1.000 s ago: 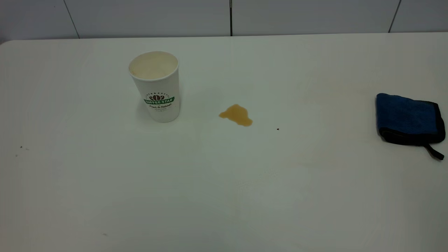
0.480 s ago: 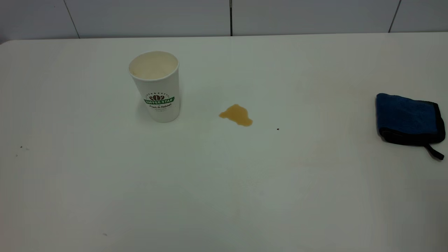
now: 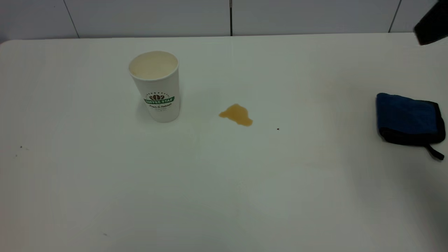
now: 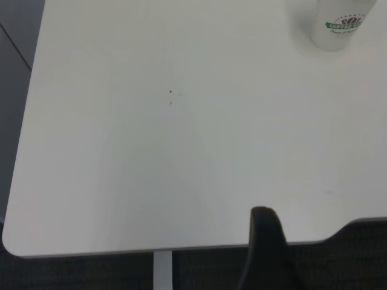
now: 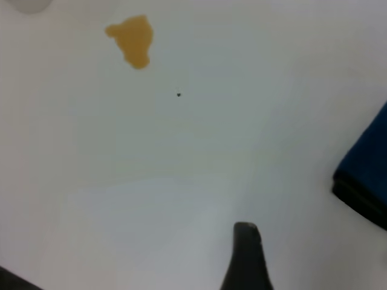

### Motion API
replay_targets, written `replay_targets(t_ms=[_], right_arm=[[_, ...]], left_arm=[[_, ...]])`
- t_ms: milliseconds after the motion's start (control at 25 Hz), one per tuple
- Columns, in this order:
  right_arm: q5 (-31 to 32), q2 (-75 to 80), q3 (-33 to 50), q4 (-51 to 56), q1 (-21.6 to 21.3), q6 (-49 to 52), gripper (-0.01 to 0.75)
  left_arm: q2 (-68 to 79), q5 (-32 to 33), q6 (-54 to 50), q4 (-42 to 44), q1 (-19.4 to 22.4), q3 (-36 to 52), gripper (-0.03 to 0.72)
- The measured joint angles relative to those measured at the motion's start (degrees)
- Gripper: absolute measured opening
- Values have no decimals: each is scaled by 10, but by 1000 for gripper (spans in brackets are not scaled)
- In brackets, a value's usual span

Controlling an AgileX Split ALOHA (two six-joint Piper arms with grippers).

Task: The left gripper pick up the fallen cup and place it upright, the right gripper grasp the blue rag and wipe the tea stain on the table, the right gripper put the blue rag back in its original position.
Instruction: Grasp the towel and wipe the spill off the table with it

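Observation:
The white "COFFEE STAR" cup (image 3: 155,87) stands upright at the table's back left; it also shows in the left wrist view (image 4: 338,24). The amber tea stain (image 3: 237,114) lies to the right of the cup, and shows in the right wrist view (image 5: 132,39). The folded blue rag (image 3: 407,117) lies flat at the right edge; one corner shows in the right wrist view (image 5: 366,175). A black part of my right gripper (image 3: 432,22) hangs high over the back right corner, behind the rag. My left gripper (image 4: 263,248) is by the table's left front edge, far from the cup.
The white table (image 3: 224,182) has a tiny dark speck (image 3: 278,129) right of the stain and a few specks at the far left (image 3: 21,147). A tiled wall runs behind the table's back edge.
A black part of the right arm has come into the exterior view at the top right. Cup, stain and rag have not moved.

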Motion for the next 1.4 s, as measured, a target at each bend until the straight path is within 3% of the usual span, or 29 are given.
replay_targets(t_ms=[240, 520, 840, 1240, 1320, 1400], right_arm=[[-60, 189, -76, -19, -6, -10, 609], [-145, 352, -152, -28, -51, -10, 600], [-231, 459, -215, -27, -83, -10, 593], [-246, 530, -234, -20, -83, 5, 591], [-249, 531, -235, -11, -83, 12, 559], [-249, 532, -236, -7, -78, 15, 442]], left_arm=[[0, 0, 0, 0, 0, 0, 521], [0, 0, 0, 0, 0, 0, 521], [0, 0, 0, 0, 0, 0, 521], [0, 0, 0, 0, 0, 0, 521], [0, 0, 0, 0, 0, 0, 521], [0, 0, 0, 0, 0, 0, 521]])
